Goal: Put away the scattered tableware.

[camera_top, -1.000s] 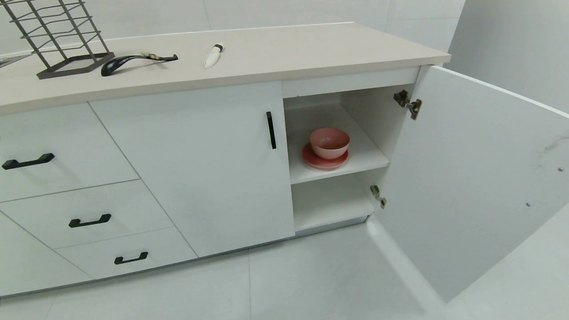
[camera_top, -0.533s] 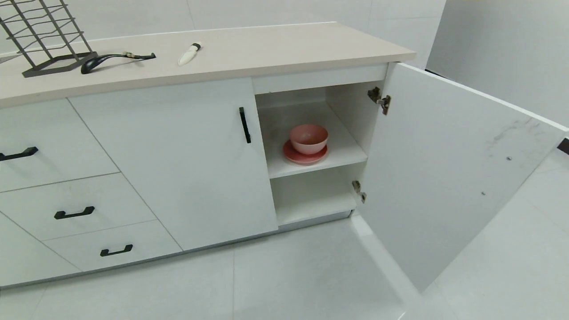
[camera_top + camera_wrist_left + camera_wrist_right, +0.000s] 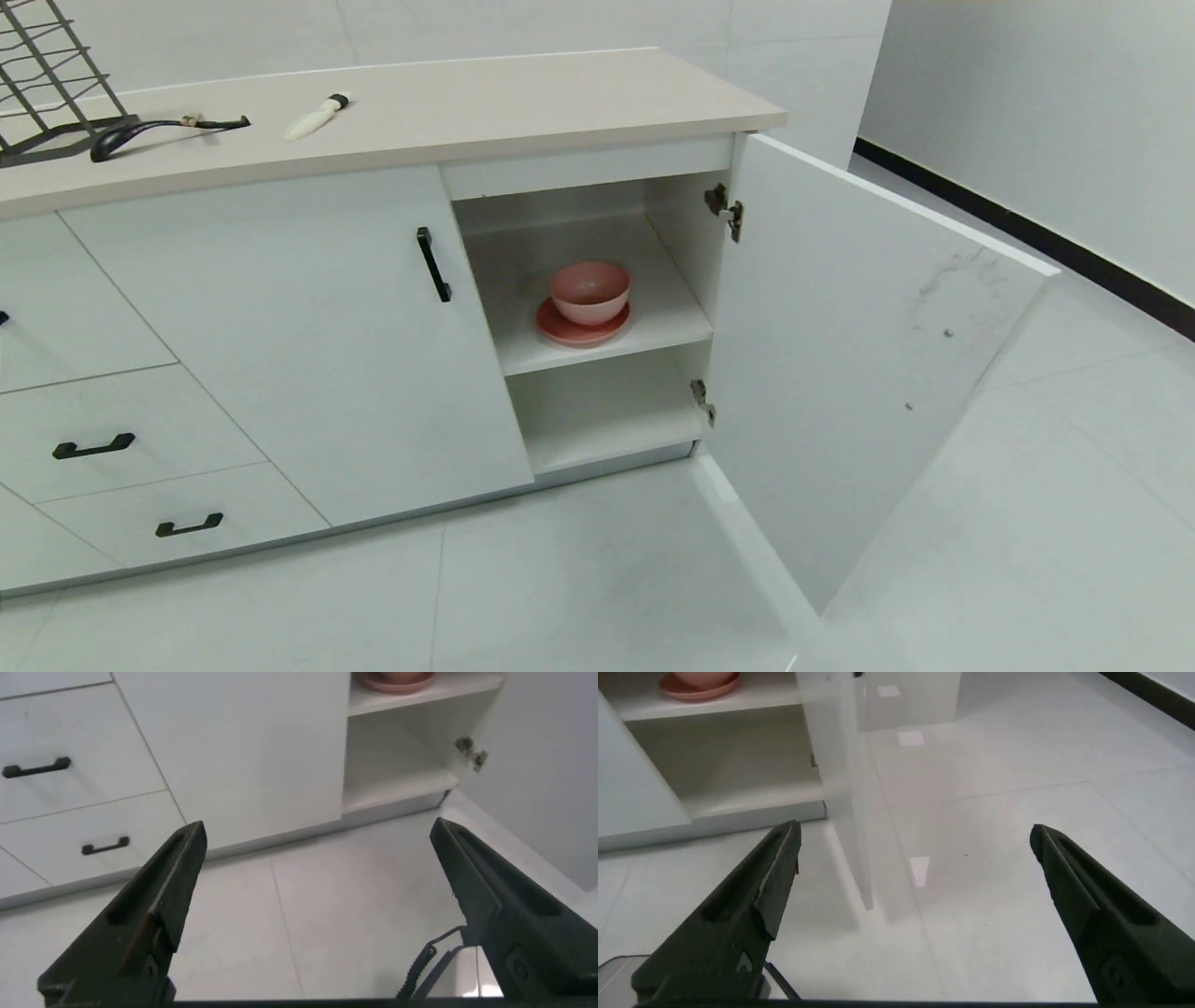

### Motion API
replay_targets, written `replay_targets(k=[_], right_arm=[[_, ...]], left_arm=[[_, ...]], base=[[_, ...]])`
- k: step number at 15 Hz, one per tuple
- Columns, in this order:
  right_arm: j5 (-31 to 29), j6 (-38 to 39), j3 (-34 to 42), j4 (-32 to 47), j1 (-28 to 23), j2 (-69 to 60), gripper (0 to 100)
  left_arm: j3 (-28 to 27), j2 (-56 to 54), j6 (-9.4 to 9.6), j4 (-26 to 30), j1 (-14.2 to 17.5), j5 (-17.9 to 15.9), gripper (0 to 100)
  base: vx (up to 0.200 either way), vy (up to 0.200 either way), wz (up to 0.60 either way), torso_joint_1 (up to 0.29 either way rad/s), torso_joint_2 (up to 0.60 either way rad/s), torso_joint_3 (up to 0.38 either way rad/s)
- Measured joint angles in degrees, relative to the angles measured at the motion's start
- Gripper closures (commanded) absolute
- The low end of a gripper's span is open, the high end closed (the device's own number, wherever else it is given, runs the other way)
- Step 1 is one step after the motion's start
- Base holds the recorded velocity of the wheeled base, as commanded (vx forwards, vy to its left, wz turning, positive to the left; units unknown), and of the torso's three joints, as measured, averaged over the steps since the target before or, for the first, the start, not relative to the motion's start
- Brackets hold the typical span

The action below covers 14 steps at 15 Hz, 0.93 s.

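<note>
A: Hazards first. What is listed?
B: Entry 1: cabinet door (image 3: 859,373), open, swung well out over the floor (image 3: 607,579). Likely fault: the right arm or the base clips its free edge on a turn toward the worktop (image 3: 523,103).
A: Entry 2?
B: The black ladle (image 3: 159,131), flat on the worktop near its left end, scoop just beside the wire rack (image 3: 47,84). It has a thin handle and sits low. A grasp could slip, or a finger could nudge the rack.
A: Entry 3?
B: The white utensil (image 3: 317,115) with a black band, perhaps a sheathed knife, though that cannot be told. It lies just right of the ladle, between the front and back edges. It looks smooth and tapered, so it may skid when pinched.
A: Stock already stored?
B: The pink bowl (image 3: 589,291), seated on a red plate (image 3: 581,329), on the upper shelf (image 3: 663,317) toward its front edge. Anything pushed in carelessly could shove the stack.
A: Arms?
B: The left gripper (image 3: 316,835) is low over the floor before the drawers (image 3: 84,728), fingers spread wide, nothing held. The right gripper (image 3: 915,835) is low likewise, facing the door's edge and the lower shelf (image 3: 738,798), spread wide and empty. Both are well apart from the worktop items. Judged need: a long reach up and to the left
</note>
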Motion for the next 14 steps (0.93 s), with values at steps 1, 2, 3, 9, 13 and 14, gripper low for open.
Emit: replay_targets(k=[1, 2, 3, 9, 13, 14], right_arm=[[0.0, 0.0, 0.0, 0.0, 0.0, 0.0, 0], [0.0, 0.0, 0.0, 0.0, 0.0, 0.0, 0], [0.0, 0.0, 0.0, 0.0, 0.0, 0.0, 0], [0.1, 0.1, 0.0, 0.0, 0.0, 0.0, 0], [-0.2, 0.0, 0.0, 0.0, 0.0, 0.0, 100], [-0.3, 0.0, 0.0, 0.0, 0.0, 0.0, 100]], left_arm=[[0.0, 0.0, -0.05, 0.0, 0.0, 0.0, 0], [0.0, 0.0, -0.13, 0.0, 0.0, 0.0, 0], [0.0, 0.0, -0.32, 0.0, 0.0, 0.0, 0], [0.0, 0.0, -0.35, 0.0, 0.0, 0.0, 0], [0.0, 0.0, -0.4, 0.0, 0.0, 0.0, 0], [0.0, 0.0, -0.4, 0.0, 0.0, 0.0, 0]], base=[[0.0, -0.2, 0.0, 0.007, 0.0, -0.007], [0.0, -0.2, 0.0, 0.007, 0.0, 0.002], [0.0, 0.0, 0.0, 0.0, 0.0, 0.0], [0.0, 0.0, 0.3, 0.001, 0.0, 0.0], [0.0, 0.0, 0.0, 0.0, 0.0, 0.0], [0.0, 0.0, 0.0, 0.0, 0.0, 0.0]])
